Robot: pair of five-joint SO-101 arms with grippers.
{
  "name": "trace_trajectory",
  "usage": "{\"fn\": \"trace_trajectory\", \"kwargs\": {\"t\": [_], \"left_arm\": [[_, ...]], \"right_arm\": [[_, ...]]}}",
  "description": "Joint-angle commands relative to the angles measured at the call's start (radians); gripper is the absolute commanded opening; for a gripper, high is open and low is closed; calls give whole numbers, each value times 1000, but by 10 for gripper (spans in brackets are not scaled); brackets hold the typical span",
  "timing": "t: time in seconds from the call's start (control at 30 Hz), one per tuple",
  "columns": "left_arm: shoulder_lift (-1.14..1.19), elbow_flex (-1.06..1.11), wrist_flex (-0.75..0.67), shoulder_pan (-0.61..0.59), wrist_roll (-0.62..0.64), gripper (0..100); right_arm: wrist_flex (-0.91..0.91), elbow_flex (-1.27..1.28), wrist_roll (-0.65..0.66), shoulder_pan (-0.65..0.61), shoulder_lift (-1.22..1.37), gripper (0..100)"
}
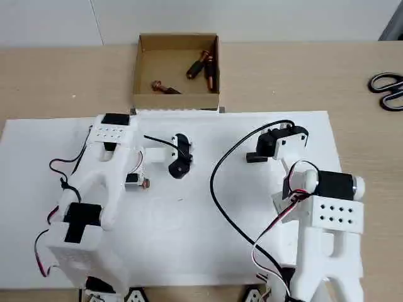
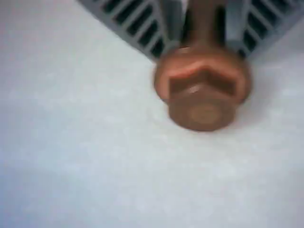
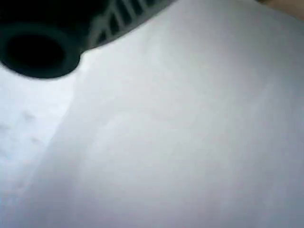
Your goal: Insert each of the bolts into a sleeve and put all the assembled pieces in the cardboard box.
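Left pincer (image 2: 203, 26) first, from its own wrist: it is clamped narrow on a copper bolt (image 2: 203, 97). The ribbed grey fingers (image 2: 140, 33) press the shank from both sides, and the flanged hexagonal head sticks out toward the camera, over the white sheet (image 2: 71, 156).

From the right wrist, I see a ribbed grey bit of my right pincer (image 3: 118, 21) and a round black part (image 3: 33, 52) with a dark hole beside it, above the same sheet. Whether that pincer is wide or narrow I cannot tell.

From above, my left arm (image 1: 104, 170) stands over the left half of the sheet and my right arm (image 1: 327, 239) over the right half. The cardboard box (image 1: 141, 69) sits on the wooden tabletop (image 1: 63, 82) at the sheet's far edge. Assembled pieces lie in it, copper with dark sleeves: two pieces (image 1: 203, 66) close together by the right wall, one piece (image 1: 162, 86) near the front left corner. Black scissors (image 1: 387, 91) lie at the tabletop's right edge.
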Motion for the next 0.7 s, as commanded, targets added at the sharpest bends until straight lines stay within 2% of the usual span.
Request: {"fn": "trace_trajectory", "kwargs": {"t": [0.0,0.3,0.47,0.67], "left_arm": [[-8,-13,44,26,-302,12],[-11,-41,86,60,-158,6],[-11,-216,265,61,-149,6],[-11,-384,270,54,15,6]], "right_arm": [[-15,-3,12,12,-24,7],[-7,-5,11,10,-33,7],[-4,-9,11,8,-33,7],[-4,-11,11,4,-35,6]]}}
